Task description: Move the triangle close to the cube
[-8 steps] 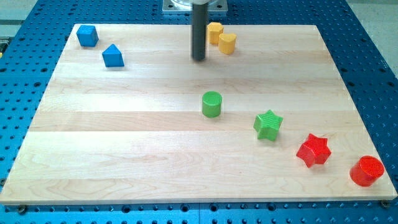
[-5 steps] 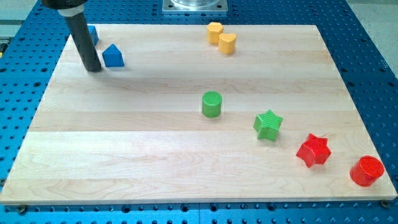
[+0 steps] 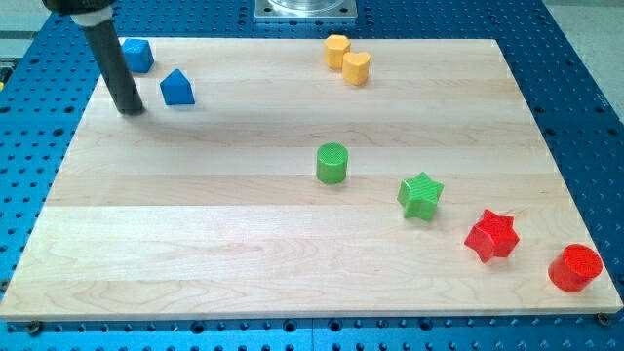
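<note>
A: We've got my tip (image 3: 131, 110) down on the wooden board (image 3: 292, 234) at the view's upper left, just left of the blue triangle (image 3: 176, 88) and apart from it, a sliver of board between.

B: And the blue cube (image 3: 137, 55) sits above it, near the board's top left corner, partly behind our rod. Triangle and cube are near each other, not touching.

A: No pincer for us to report on, only a plain rod, holding nothing.

B: Up top, a yellow hexagonal block (image 3: 336, 49) and a yellow heart-like block (image 3: 357, 67) are touching.

A: Mid-board we see a green cylinder (image 3: 331, 163), then a green star (image 3: 420, 195), a red star (image 3: 491, 235) and a red cylinder (image 3: 574, 267) trailing toward the view's lower right.
</note>
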